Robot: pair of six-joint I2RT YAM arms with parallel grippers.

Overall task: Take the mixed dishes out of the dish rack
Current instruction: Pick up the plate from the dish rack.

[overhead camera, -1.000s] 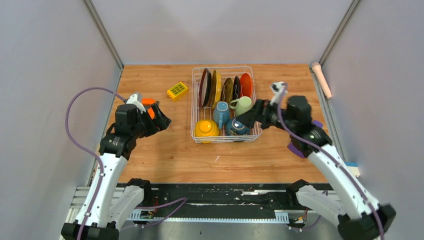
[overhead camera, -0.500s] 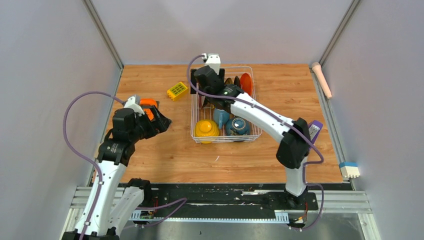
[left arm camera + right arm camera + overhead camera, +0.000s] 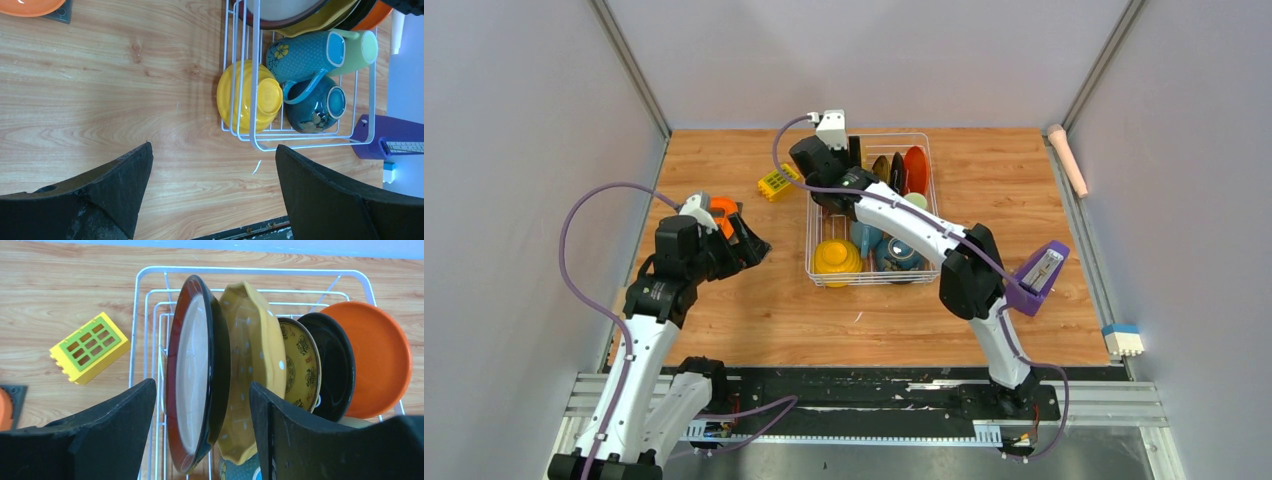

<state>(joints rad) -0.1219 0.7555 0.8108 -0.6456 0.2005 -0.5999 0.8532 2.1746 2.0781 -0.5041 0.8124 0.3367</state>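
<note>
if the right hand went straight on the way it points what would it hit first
Most likely the dark brown plate, which stands upright at the left end of the dish rack. Its rim lies inside the open right hand. How near it is remains unclear.

Overhead view looks down; both wrist views closely share the dish rack (image 3: 870,283).

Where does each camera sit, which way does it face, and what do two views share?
Top external: above and behind the arm bases, looking down on the table; both arms show, the right stretched over the dish rack.
Left wrist: on the left arm beside the rack, facing its yellow bowl; open left jaws at the bottom.
Right wrist: above the rack, facing the dark-rimmed plate; open right jaws flank it.
Shared: all show the rack.
</note>
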